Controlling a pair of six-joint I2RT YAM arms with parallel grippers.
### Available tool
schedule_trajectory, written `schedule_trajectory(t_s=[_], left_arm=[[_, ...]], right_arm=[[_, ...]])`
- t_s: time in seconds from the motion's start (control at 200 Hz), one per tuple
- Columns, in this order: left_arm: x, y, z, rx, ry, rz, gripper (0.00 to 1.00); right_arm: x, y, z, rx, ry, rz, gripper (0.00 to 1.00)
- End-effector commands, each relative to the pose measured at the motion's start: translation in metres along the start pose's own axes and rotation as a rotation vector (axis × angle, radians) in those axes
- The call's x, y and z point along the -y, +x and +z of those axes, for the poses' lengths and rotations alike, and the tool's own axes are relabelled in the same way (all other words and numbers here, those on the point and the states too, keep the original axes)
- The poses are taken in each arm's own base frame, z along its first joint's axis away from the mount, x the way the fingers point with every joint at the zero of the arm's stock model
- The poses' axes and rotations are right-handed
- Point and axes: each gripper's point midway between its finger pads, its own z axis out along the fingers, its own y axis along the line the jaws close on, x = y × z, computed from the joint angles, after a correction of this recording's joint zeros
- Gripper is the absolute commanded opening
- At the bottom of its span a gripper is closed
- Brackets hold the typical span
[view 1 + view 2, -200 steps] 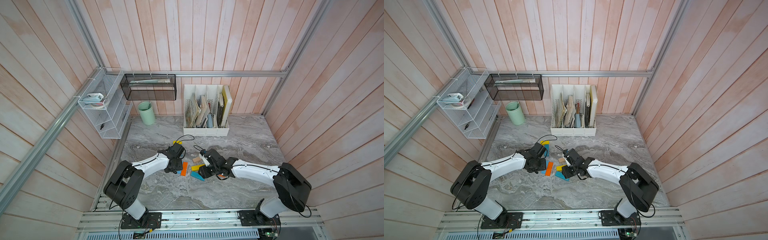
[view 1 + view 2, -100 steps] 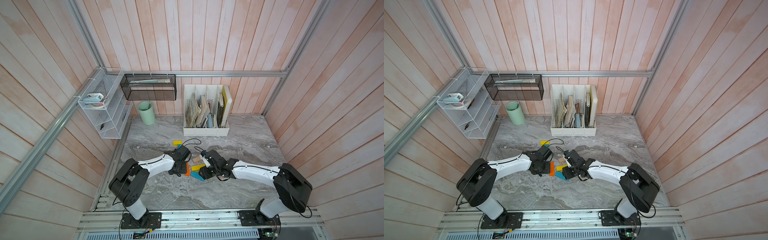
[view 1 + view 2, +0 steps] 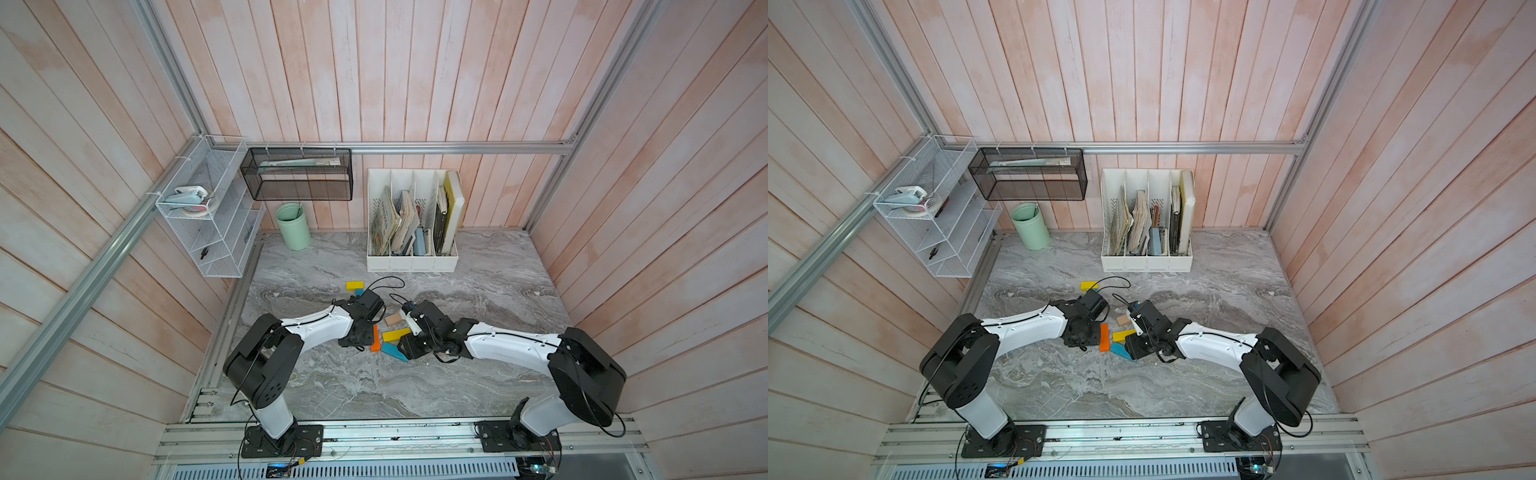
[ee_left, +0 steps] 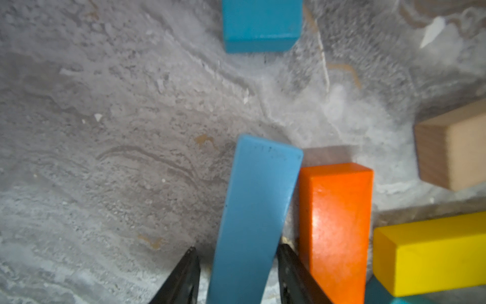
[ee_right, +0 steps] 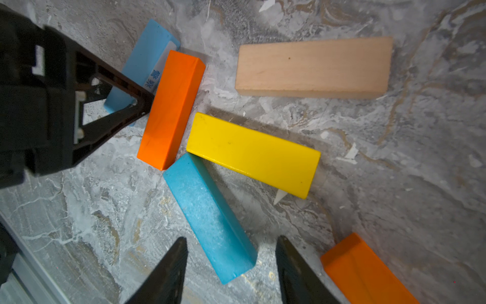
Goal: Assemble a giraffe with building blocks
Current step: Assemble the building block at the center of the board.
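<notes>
Left fingers (image 4: 181, 279) stand open astride the blue bar (image 4: 255, 210), on the surface (image 4: 105, 131) just left of the orange bar (image 4: 336, 223), long axis near-to-far; right fingers (image 5: 168, 276) gape over the teal bar (image 5: 210, 215).

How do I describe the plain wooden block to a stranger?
From the white file rack at the back, come forward to the tight group of blocks. The plain wooden block lies on its rack side, the only unpainted one.
</notes>
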Motion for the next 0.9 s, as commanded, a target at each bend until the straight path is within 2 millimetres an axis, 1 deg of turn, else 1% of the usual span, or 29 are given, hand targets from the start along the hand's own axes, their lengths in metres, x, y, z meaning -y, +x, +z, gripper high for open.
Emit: schedule_trajectory(t_s=[0.0, 0.15, 0.235, 0.275, 0.405, 0.585, 0.77, 0.895], left_arm=[[0.008, -0.007, -0.005, 0.004, 0.025, -0.022, 0.5], [0.019, -0.01, -0.009, -0.014, 0.066, -0.031, 0.49], [0.022, -0.008, -0.007, -0.039, 0.067, -0.042, 0.42], [0.023, -0.006, -0.005, -0.045, 0.064, -0.042, 0.41], [0.019, -0.003, -0.002, -0.051, 0.045, -0.053, 0.41], [0.017, -0.009, -0.005, -0.028, 0.028, -0.034, 0.41], [0.012, -0.008, 0.006, -0.042, -0.006, -0.014, 0.4], [0.01, -0.007, 0.012, -0.046, -0.014, -0.021, 0.4]], right_arm=[[-0.001, -0.003, -0.005, 0.017, -0.014, 0.017, 0.56], [-0.002, -0.007, -0.009, 0.035, -0.013, 0.016, 0.56], [-0.003, -0.007, -0.01, 0.039, -0.018, 0.018, 0.56], [-0.002, -0.007, -0.009, 0.042, -0.019, 0.02, 0.56], [-0.003, -0.007, -0.008, 0.043, -0.02, 0.022, 0.56], [-0.003, -0.01, -0.008, 0.047, -0.015, 0.015, 0.56], [-0.002, -0.011, -0.007, 0.042, -0.008, 0.009, 0.56], [-0.002, -0.009, -0.005, 0.034, -0.009, 0.013, 0.56]])
